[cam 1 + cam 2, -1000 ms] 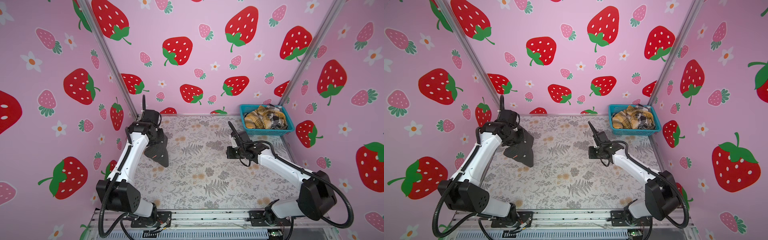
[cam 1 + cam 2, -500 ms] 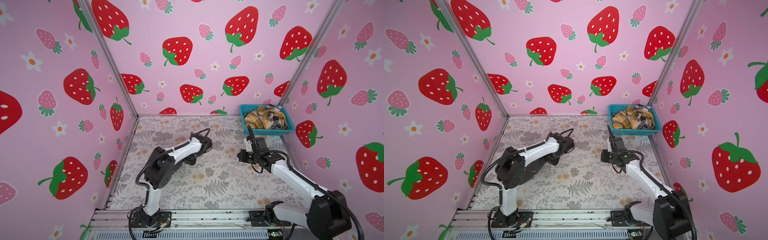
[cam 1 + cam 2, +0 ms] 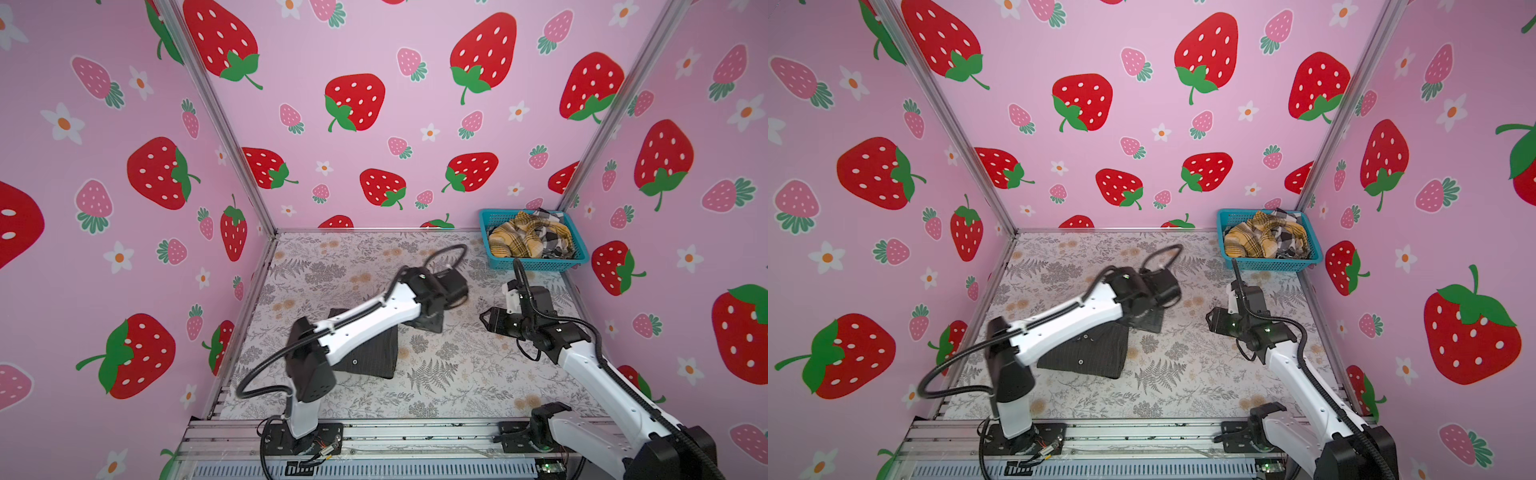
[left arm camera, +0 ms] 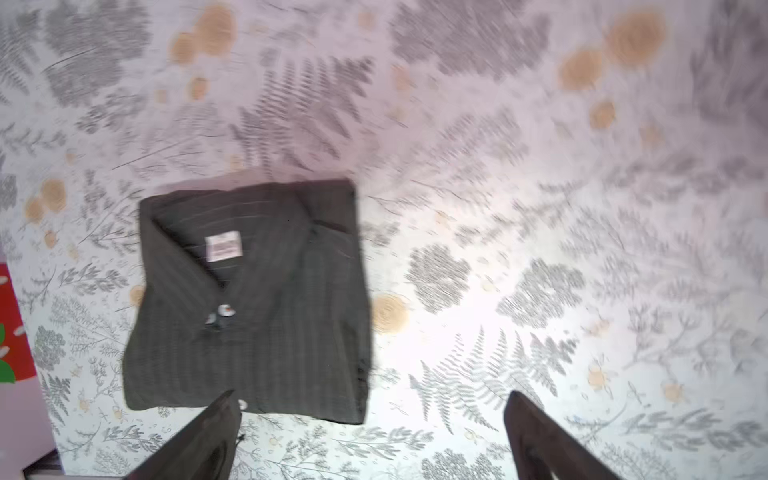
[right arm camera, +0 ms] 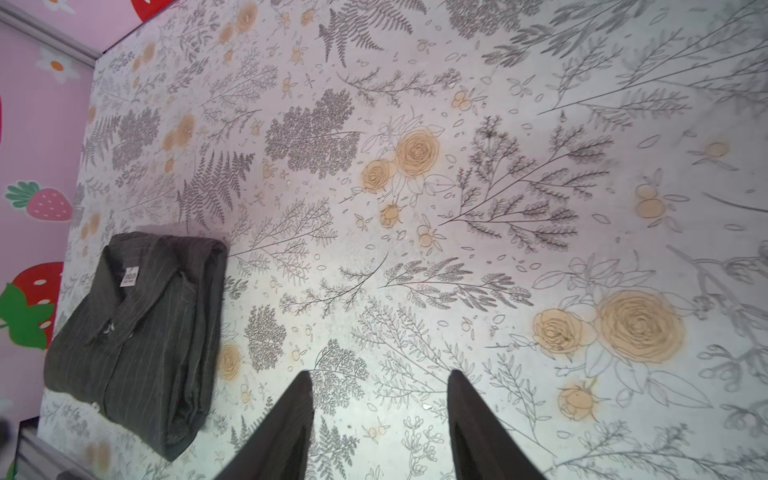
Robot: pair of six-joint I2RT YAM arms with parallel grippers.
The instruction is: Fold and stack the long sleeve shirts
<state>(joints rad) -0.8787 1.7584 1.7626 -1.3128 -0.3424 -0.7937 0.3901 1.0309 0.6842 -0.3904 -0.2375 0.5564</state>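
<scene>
Over the table, L gripper [image 4: 372, 395]: fingers spread wide, nothing btwn them; hangs at the edge of the folded charcoal pinstripe shirt [image 4: 249, 299]
L fingertip [image 4: 220, 419]: overlaps that shirt edge in the wrist view; contact can't be told, pic blurred
L arm, both top views: reaches twd table centre, forearm crossing over the shirt, gripper just past the shirt's far corner
R gripper [image 5: 380, 374]: fingers parted, empty, only bare floral surface btwn them; well apart from the shirt
R gripper, both top views: right of centre, pointing twd the L gripper, clear gap btwn the two
Shirt position: flat on the table [image 3: 457, 374], left of centre, folded to a compact rectangle; collar side up, white neck label [image 4: 223, 247] and small buttons [image 4: 224, 311] showing
Basket [image 3: 536, 264]: teal, far right corner of the table, by the back wall
In basket: mustard plaid shirt [image 3: 515, 243] and blk-white check shirt [image 3: 555, 239], crumpled together, not folded
Walls [image 3: 374, 50]: pink w/ strawberry print on three sides
</scene>
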